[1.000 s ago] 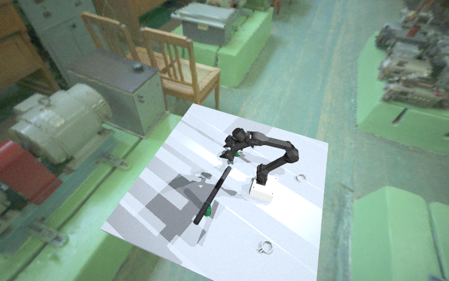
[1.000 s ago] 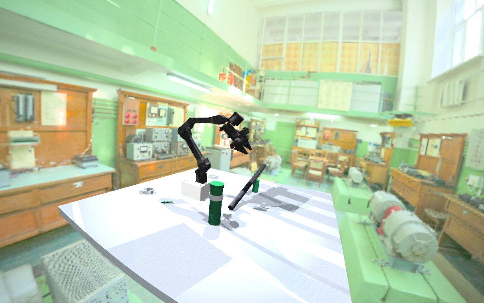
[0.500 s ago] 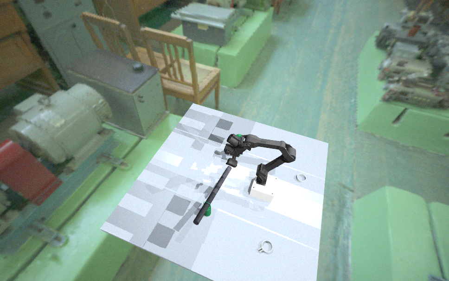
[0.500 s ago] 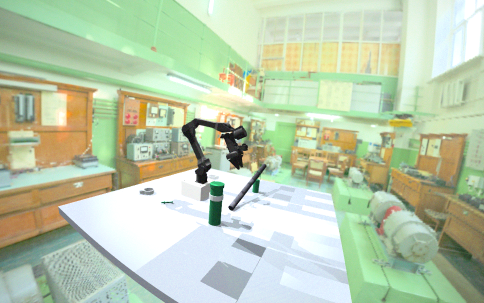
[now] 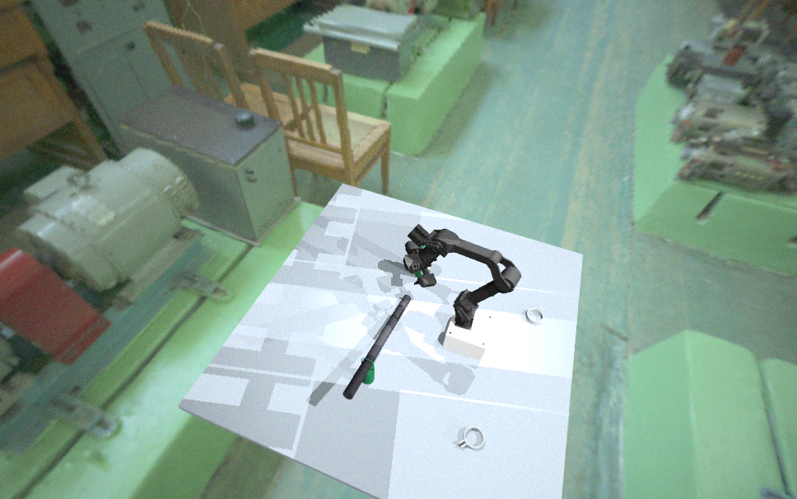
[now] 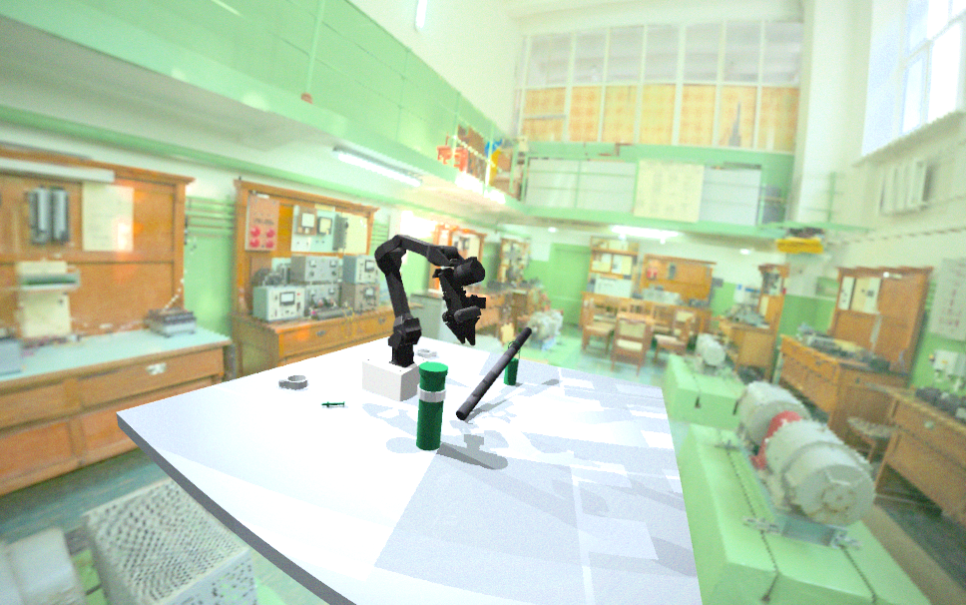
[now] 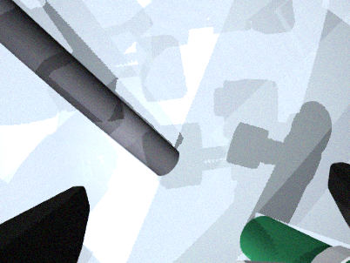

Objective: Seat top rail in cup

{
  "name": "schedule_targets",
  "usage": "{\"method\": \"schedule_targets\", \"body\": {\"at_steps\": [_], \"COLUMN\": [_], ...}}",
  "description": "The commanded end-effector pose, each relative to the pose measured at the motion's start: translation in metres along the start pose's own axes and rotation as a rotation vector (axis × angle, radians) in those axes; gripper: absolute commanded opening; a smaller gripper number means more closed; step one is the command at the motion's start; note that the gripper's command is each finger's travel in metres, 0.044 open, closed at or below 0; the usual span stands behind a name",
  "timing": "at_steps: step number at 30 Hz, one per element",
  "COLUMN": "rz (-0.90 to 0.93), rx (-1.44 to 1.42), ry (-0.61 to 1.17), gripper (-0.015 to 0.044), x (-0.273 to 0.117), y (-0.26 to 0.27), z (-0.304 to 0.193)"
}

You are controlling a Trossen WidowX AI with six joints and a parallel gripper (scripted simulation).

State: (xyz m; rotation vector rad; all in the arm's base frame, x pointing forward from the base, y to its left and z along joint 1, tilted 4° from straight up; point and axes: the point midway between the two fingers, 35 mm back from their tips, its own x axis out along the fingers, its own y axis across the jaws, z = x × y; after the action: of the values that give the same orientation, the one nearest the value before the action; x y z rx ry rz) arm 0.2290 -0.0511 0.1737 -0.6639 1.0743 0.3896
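The dark rail (image 5: 382, 338) (image 6: 495, 371) (image 7: 100, 96) slants down; its cut end is low, at or near the table top. Its other end is raised, through the green loop cap on the small green post (image 5: 368, 374) (image 6: 511, 371). The big green post (image 6: 429, 424) (image 7: 270, 239) stands upright, apart from the cut end. Its grey brace band (image 6: 431, 394) sits just below the post cap (image 6: 433, 367). I cannot make out the rail-end cup. My gripper (image 5: 413, 273) (image 6: 466, 337) (image 7: 211, 188) is open and empty, pointing down above the table, clear of the rail near its cut end.
The white arm base (image 5: 464, 342) (image 6: 388, 377) stands beside the rail. One loose grey ring (image 5: 533, 323) (image 6: 293, 386) lies behind the base, another (image 5: 483, 438) (image 6: 426, 354) farther toward the small post's side. A small green part (image 6: 332, 404) lies on the table.
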Motion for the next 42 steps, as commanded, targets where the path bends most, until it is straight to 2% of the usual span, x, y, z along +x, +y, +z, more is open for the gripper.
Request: {"method": "schedule_targets", "body": {"at_steps": [1,12,22,39,42], "rz": [0.073,0.023,-0.054,-0.056,-0.056], "rx": [-0.483,-0.766,-1.183,-1.198,-1.198], "ry": [-0.051,-0.139,-0.162,-0.162,-0.162], "gripper": [0.0440,0.0440,0.0440,0.0440,0.0440], "x": [-0.002,-0.014,-0.020,-0.020,-0.011], "y": [-0.023,-0.038,-0.042,-0.043,-0.041], "z": [-0.051,-0.098,-0.116,-0.116,-0.119]}}
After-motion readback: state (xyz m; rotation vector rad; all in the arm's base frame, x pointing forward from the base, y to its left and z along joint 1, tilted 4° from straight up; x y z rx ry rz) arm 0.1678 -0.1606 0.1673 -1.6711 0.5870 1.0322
